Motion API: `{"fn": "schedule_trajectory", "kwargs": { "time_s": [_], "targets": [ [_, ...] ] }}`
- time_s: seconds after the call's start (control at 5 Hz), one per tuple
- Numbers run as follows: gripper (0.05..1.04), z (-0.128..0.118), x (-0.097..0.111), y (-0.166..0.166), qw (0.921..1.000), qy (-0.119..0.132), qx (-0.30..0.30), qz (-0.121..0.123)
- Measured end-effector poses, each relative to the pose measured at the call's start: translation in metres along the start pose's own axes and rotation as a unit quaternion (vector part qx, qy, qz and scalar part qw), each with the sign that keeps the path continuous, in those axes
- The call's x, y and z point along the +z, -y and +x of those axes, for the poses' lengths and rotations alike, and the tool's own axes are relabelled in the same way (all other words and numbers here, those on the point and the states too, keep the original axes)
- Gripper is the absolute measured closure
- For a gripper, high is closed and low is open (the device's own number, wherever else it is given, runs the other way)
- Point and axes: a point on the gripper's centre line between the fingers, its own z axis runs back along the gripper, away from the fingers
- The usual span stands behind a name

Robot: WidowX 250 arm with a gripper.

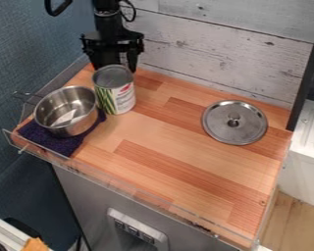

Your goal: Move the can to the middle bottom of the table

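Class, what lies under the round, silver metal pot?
A dark purple fabric cloth sticks out from under the pot; whatever the pot's base covers cannot be seen.

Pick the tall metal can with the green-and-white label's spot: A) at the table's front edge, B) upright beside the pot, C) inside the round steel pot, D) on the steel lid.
B, the can stands on the wooden tabletop just beside the pot.
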Motion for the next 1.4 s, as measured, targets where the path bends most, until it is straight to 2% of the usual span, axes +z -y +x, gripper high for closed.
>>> {"fn": "schedule_trajectory", "kwargs": {
  "time_s": [0.2,0.4,0.6,0.8,1.0,1.2,1.4],
  "targets": [
    [0.083,-0.013,-0.003,0.002,0.9989,-0.035,0.03,-0.004],
    [0.083,-0.041,-0.018,0.013,0.9954,-0.086,0.035,-0.022],
    [0.083,-0.071,-0.015,0.024,0.9936,-0.108,0.012,-0.028],
    [0.083,-0.108,-0.014,0.031,0.991,-0.126,-0.036,-0.026],
    [0.083,-0.136,-0.005,0.035,0.9891,-0.12,-0.08,-0.028],
    [0.083,-0.153,-0.002,0.039,0.9867,-0.116,-0.11,-0.031],
    [0.083,-0.153,0.004,0.046,0.9829,-0.082,-0.161,-0.036]
  ]
}}
